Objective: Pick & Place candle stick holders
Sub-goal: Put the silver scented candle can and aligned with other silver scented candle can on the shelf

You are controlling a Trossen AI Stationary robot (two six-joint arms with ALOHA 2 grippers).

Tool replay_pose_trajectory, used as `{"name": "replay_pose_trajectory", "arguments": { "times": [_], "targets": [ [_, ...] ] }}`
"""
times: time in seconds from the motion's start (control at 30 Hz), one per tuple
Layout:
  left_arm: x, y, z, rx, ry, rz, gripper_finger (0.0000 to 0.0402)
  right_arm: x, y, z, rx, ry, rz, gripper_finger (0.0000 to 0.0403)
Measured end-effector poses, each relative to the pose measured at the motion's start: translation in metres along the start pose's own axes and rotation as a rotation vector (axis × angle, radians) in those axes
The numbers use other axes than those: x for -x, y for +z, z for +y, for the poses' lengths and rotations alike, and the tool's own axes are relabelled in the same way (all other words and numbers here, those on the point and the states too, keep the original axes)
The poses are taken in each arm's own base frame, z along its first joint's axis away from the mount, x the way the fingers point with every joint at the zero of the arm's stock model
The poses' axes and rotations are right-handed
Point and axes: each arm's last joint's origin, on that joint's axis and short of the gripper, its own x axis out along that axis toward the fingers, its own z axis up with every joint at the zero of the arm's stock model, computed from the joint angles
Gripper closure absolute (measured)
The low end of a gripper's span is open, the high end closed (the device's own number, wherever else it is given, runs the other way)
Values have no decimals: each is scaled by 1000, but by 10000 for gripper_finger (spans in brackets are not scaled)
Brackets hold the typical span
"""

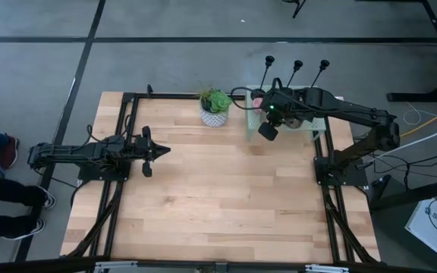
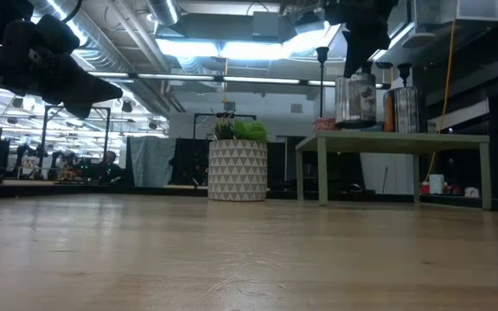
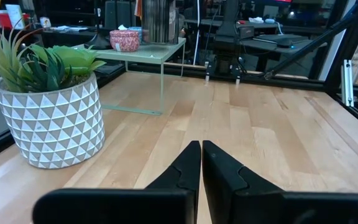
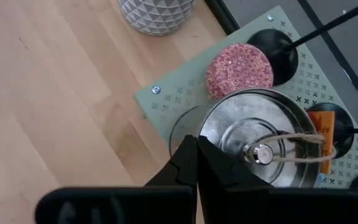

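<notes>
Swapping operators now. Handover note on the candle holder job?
Left claw: shut, empty, over the table's left side, waiting.
Right claw: shut, empty, above the green shelf at a silver tin.
Holders: all three stand on the shelf at the table's back right, beside the pink candle.
Done: nothing visible.
Left: pick and place all three.

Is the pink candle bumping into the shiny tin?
Cannot tell. In the right wrist view the pink candle sits right beside the silver tin; the tin's rim overlaps its edge from above, hiding any contact or gap. Other views show neither plainly.
</notes>
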Motion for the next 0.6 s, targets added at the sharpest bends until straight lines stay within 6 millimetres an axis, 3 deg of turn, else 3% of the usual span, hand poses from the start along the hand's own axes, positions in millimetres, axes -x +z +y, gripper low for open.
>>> {"name": "replay_pose_trajectory", "arguments": {
  "times": [0.6],
  "targets": [
    [0, 0, 0, 0, 0, 0, 389, -6, 3, -2, -25, -6, 0, 403]
  ]
}}
